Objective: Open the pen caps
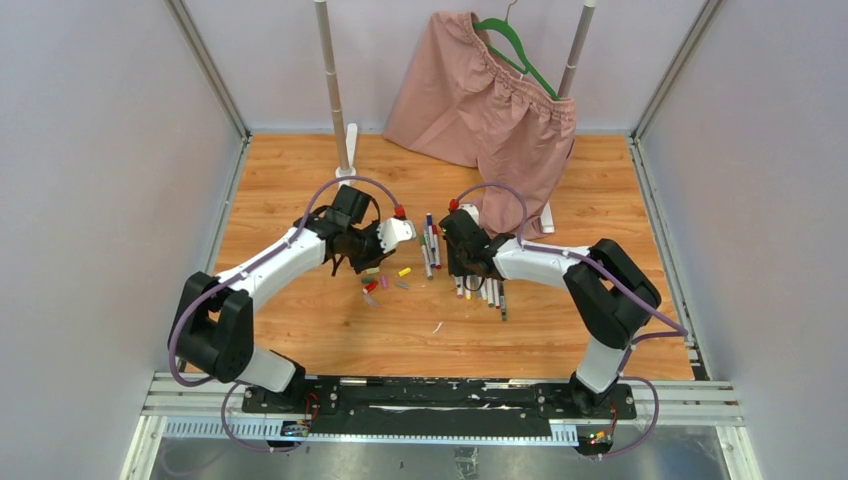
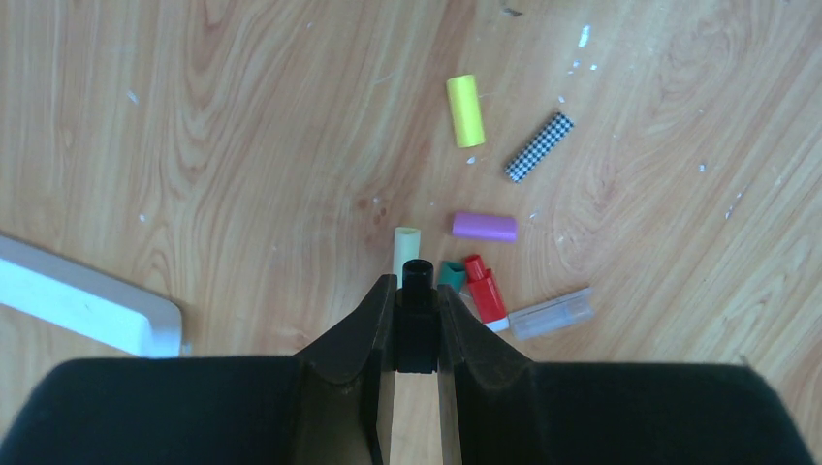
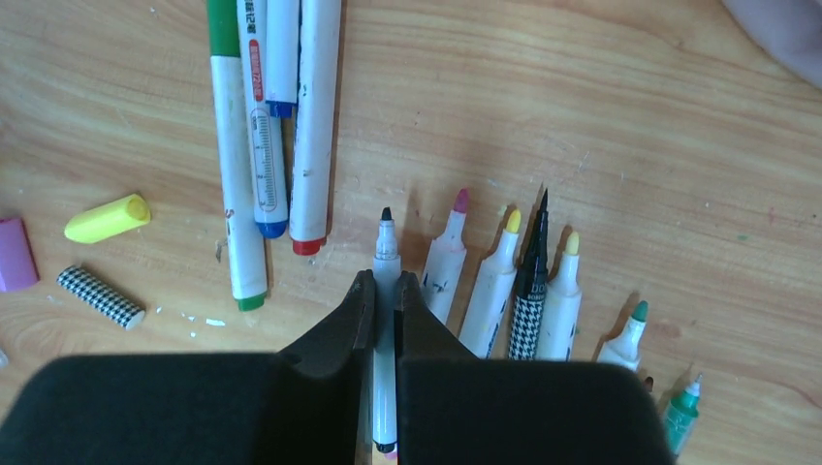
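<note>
My left gripper (image 2: pixel 417 287) is shut on a black pen cap (image 2: pixel 418 274), held just above the wooden table. Below it lie loose pen caps: yellow (image 2: pixel 464 110), houndstooth (image 2: pixel 538 146), purple (image 2: pixel 484 226), cream (image 2: pixel 406 242), teal (image 2: pixel 451 274), red (image 2: pixel 485 291) and clear (image 2: pixel 551 313). My right gripper (image 3: pixel 385 283) is shut on an uncapped grey pen (image 3: pixel 386 247) with a black tip. To its right lies a row of uncapped pens (image 3: pixel 494 281). Four capped pens (image 3: pixel 312 116) lie at the upper left. Seen from above, the left gripper (image 1: pixel 352 258) and right gripper (image 1: pixel 462 262) hang over the pile.
Pink shorts (image 1: pixel 490 95) on a green hanger (image 1: pixel 520 50) hang from a rack at the back; its poles (image 1: pixel 333 90) stand on white feet (image 2: pixel 87 305). Grey walls close in both sides of the wooden table (image 1: pixel 300 330).
</note>
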Motion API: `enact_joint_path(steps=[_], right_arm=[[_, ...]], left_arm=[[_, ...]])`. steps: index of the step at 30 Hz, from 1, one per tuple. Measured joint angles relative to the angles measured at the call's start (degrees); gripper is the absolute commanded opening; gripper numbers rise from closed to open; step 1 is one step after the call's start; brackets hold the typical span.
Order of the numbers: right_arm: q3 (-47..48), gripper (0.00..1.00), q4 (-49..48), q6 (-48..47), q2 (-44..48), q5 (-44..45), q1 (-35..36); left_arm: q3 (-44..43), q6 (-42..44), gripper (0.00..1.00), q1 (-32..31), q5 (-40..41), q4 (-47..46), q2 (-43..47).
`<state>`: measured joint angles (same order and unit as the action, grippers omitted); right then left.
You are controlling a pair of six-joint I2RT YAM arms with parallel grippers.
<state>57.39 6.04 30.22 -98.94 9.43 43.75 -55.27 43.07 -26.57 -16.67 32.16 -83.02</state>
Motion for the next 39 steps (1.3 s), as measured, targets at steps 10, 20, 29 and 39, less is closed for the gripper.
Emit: enact_joint_path(steps=[10,20,29,39], right_arm=[[1.1,0.2,-2.5,3.6,-3.0,2.1,0.0],[1.1,0.34,-3.6,5.4,-3.2,4.3,0.0],[-1.2,0.27,-1.5,5.1,1.1,6.5,0.0],[-1.2,0.28,-1.4,4.5,6.5,6.7,0.0]], left_arm=[[1.9,-8.3,0.06,4.2,-4.0,-2.8,0.0],[0.6,-12.0,0.11,4.2,-4.0,-3.7,-4.1],[0.0,-12.2,0.17,4.2,-4.0,-3.9,-6.5],[-2.2,-11.8,0.28,1.7,-3.1,-3.9,-11.4]])
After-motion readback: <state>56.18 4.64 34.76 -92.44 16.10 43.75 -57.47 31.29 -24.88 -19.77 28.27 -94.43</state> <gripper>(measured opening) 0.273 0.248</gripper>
